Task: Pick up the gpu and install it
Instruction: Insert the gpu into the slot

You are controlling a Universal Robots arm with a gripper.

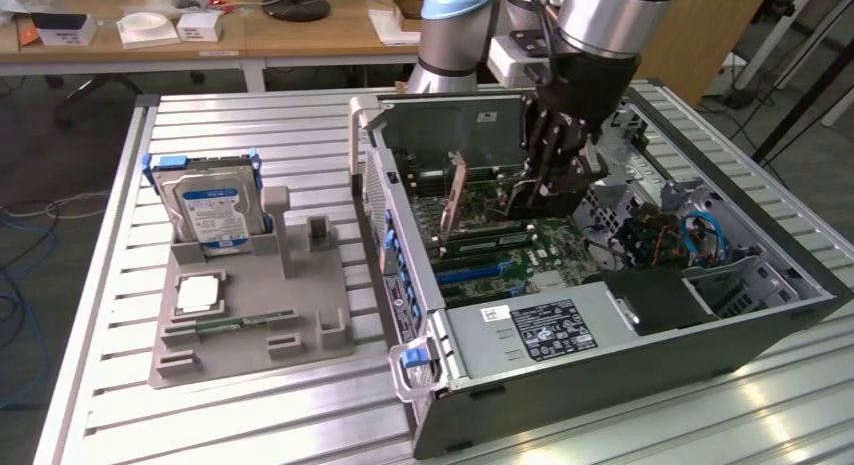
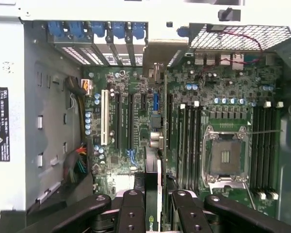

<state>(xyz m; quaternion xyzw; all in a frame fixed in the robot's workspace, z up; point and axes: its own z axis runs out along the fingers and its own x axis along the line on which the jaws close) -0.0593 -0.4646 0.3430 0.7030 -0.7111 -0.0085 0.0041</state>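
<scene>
Black two-finger gripper (image 1: 545, 197) is clamped partway shut on the thin black gpu card (image 2: 158, 174). Card held edge-on inside the open black tower case (image 1: 641, 385), over the green motherboard (image 2: 140, 128) expansion slots, bracket end toward the exterior view's left. Seated or not: can't tell. Likely light, stiff, fragile; grip the board edges, avoid fan and components.

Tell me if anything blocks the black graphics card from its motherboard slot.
Nothing visible does. The thin black graphics card stands edge-on in the gripper, over bare expansion slots of the green motherboard; the coloured cable bundle lies off to one side.
</scene>
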